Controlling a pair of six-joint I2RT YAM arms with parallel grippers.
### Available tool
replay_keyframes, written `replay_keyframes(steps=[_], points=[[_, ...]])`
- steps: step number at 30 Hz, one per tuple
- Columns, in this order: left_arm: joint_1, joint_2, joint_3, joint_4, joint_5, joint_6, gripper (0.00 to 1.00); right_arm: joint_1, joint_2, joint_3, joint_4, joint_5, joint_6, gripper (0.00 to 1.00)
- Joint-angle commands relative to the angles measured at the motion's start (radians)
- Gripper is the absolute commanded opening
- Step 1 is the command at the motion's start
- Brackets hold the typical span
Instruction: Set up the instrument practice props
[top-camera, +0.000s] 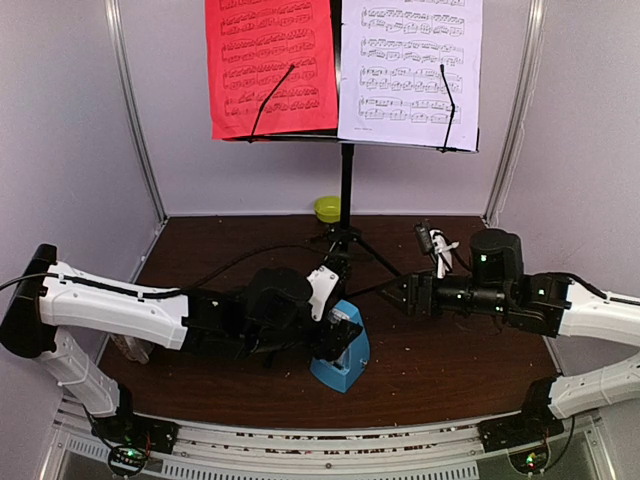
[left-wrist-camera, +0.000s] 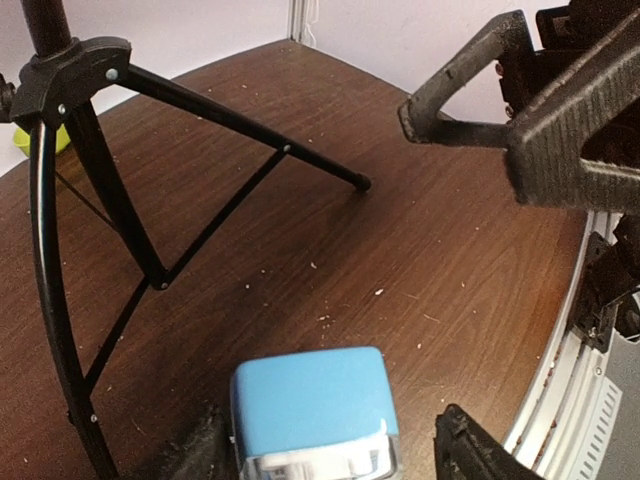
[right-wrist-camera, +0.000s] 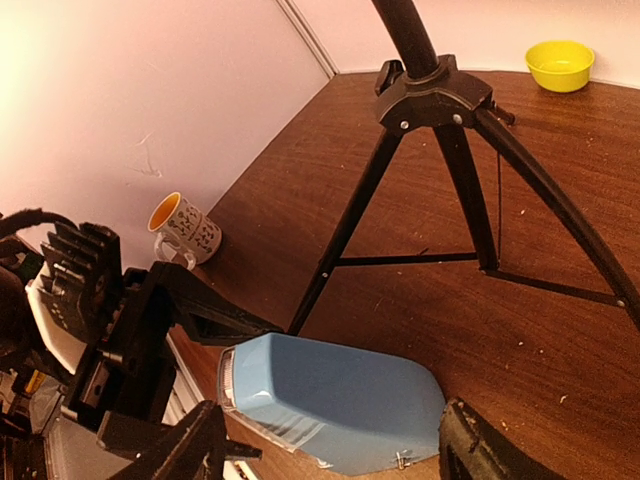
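Metronome (top-camera: 340, 352) near table (top-camera: 450, 385) front edge

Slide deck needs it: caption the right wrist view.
Blue metronome beside the music stand's legs, mug and yellow bowl farther back.

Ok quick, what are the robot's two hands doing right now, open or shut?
Left gripper: open, fingers either side of the blue metronome.
Right gripper: open, holding nothing.
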Motion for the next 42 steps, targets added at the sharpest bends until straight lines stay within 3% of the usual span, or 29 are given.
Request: replay_keyframes(steps=[1, 9, 19, 22, 27, 31, 35, 42], points=[[-0.002, 0.000, 0.019, 0.035, -0.061, -0.004, 0.68, -0.010, 0.009, 0.032, -0.002, -0.049, 0.016, 0.74], [0.007, -0.002, 0.011, 0.065, 0.007, 0.057, 0.46, -0.027, 0.008, 0.037, -0.012, -0.061, 0.014, 0.76], [0.036, -0.009, -0.025, 0.203, 0.324, 0.262, 0.31, -0.031, 0.032, 0.044, -0.033, -0.144, 0.040, 0.79], [0.051, -0.008, -0.033, 0.200, 0.346, 0.274, 0.34, -0.030, 0.048, 0.030, -0.033, -0.186, 0.056, 0.80], [0.051, -0.012, -0.024, 0.169, 0.342, 0.291, 0.60, -0.030, 0.054, 0.007, -0.023, -0.222, 0.081, 0.81], [0.051, -0.022, -0.029, 0.165, 0.346, 0.285, 0.70, -0.029, 0.073, 0.008, -0.013, -0.250, 0.098, 0.81], [0.051, -0.032, -0.033, 0.157, 0.337, 0.284, 0.70, -0.028, 0.086, 0.004, -0.005, -0.262, 0.108, 0.81], [0.050, -0.063, -0.066, 0.157, 0.320, 0.270, 0.62, -0.027, 0.105, -0.017, 0.014, -0.273, 0.109, 0.81]])
